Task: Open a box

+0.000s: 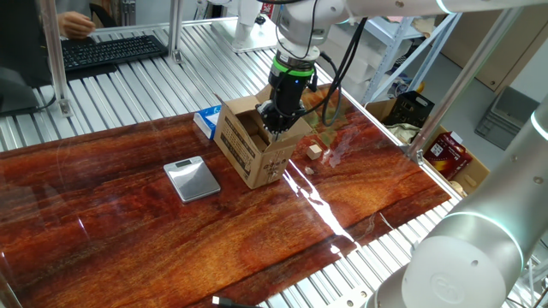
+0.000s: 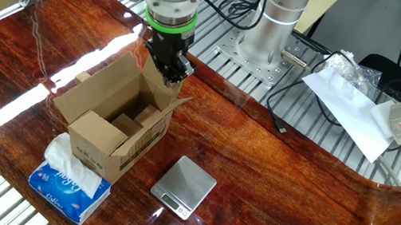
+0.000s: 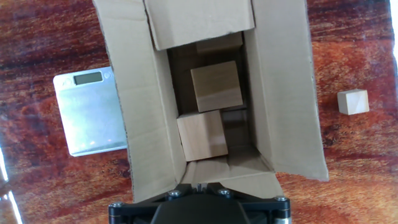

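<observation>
The brown cardboard box point(image 1: 253, 145) stands on the wooden table with its top flaps spread open. It also shows in the other fixed view point(image 2: 115, 119) and fills the hand view point(image 3: 280, 93). Three pale wooden blocks point(image 3: 216, 86) lie inside on its bottom. My gripper point(image 1: 276, 120) is at the box's end flap nearest the arm, with the jaws closed together on that flap's edge. It shows in the other fixed view point(image 2: 171, 71) and at the bottom of the hand view point(image 3: 198, 185).
A flat silver scale point(image 1: 192, 178) lies beside the box. A blue-and-white tissue packet point(image 2: 69, 185) lies against the box's far end. A loose wooden cube point(image 3: 352, 101) sits on the table on the box's other side. Metal frame posts stand around the table.
</observation>
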Motion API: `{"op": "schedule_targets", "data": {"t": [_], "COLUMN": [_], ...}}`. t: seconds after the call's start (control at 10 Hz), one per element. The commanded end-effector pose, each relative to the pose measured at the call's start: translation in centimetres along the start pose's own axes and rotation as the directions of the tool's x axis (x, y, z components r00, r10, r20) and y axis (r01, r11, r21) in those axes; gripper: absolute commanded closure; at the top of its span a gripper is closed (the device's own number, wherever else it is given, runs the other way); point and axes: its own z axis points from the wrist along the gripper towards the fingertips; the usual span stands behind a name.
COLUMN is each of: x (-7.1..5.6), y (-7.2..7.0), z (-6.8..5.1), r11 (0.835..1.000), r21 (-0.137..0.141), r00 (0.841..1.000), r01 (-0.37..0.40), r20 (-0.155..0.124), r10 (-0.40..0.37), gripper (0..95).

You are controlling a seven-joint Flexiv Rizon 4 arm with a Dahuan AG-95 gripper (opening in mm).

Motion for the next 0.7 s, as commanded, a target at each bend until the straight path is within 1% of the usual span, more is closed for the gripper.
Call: {"op": "schedule_targets", "data": {"t": [0.1, 0.4, 0.5, 0.6, 0.7], "x": [-0.04, -0.04, -0.04, -0.04, -0.04], "y": [0.0, 0.0, 0.0, 0.0, 0.0], "z": [0.0, 0.0, 0.0, 0.0, 0.0], "r11": [1.0, 1.0, 1.0, 1.0, 1.0], "r21": [-0.001, -0.002, -0.001, 0.003, 0.002], "r00": [1.0, 1.0, 1.0, 0.999, 0.999], "r01": [0.008, 0.024, 0.026, 0.025, 0.025], "r20": [-0.002, 0.001, 0.012, 0.032, 0.039], "r10": [-0.008, -0.024, -0.026, -0.025, -0.025], "gripper": [95.0, 95.0, 95.0, 95.0, 95.0]}}
